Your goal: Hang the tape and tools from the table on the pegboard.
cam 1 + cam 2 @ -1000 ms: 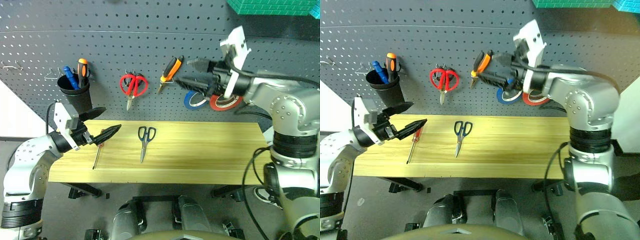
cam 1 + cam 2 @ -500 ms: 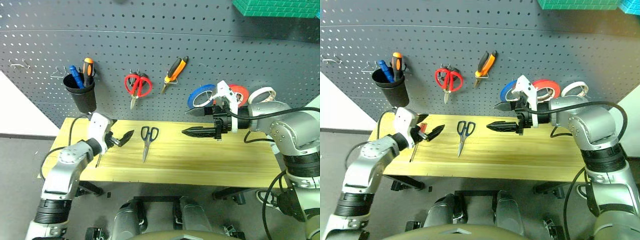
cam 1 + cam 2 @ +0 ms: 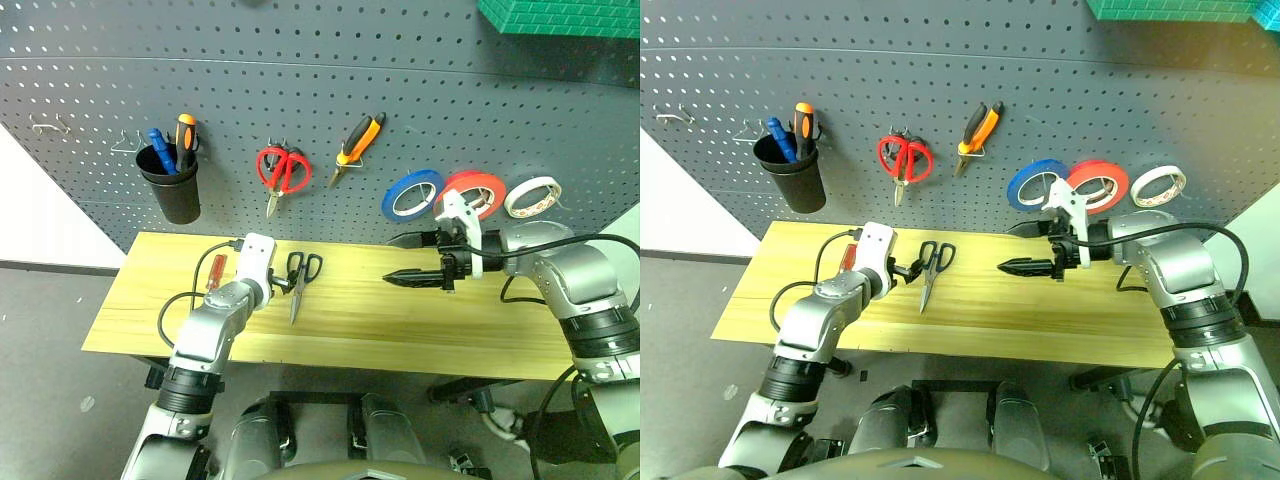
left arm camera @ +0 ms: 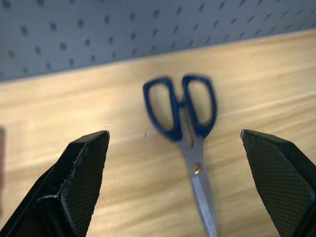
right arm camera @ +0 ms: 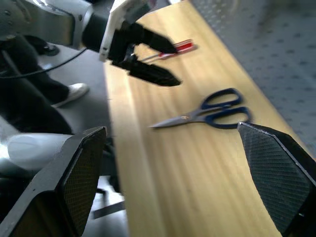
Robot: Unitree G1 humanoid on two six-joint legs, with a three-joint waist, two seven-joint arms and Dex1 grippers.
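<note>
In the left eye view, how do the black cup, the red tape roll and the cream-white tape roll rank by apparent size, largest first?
1. black cup
2. red tape roll
3. cream-white tape roll
All hang on the pegboard, so their distance from the camera is similar.

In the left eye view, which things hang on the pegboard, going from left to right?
Black cup with two screwdrivers, red-handled scissors, orange-and-black pliers, blue tape, red tape, cream-white tape.

Scissors (image 4: 186,132) blade tips visible; screwdriver (image 3: 214,272) shaft hidden.
</note>
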